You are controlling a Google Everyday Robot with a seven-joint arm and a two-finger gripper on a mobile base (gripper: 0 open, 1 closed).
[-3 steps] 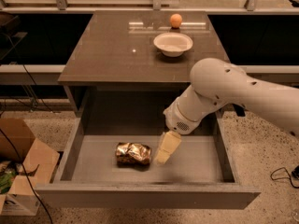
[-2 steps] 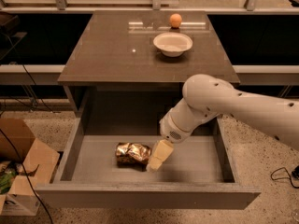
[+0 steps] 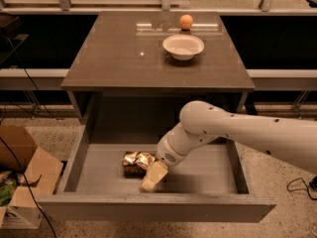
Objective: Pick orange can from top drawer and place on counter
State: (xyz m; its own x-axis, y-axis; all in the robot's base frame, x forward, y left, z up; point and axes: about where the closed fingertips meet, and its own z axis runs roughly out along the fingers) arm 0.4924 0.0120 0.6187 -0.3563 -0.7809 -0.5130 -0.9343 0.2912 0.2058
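The orange can [image 3: 135, 162], a crumpled golden-brown metallic can, lies on its side on the floor of the open top drawer [image 3: 208, 170], left of middle. My gripper [image 3: 153, 176] is down inside the drawer at the can's right end, touching or nearly touching it. One pale finger [image 3: 154, 176] shows pointing toward the drawer's front; the other is hidden. My white arm reaches in from the right. The counter [image 3: 114, 58] is the dark glossy tabletop above the drawer.
A white bowl [image 3: 183, 46] and a small orange ball [image 3: 186, 22] sit on the counter's far right part. A cardboard box [image 3: 22, 177] stands on the floor left of the drawer. A cable [image 3: 297, 185] lies on the floor at right.
My arm and gripper have moved left and lower in the drawer, closing in on the can's right end. The can has not moved.
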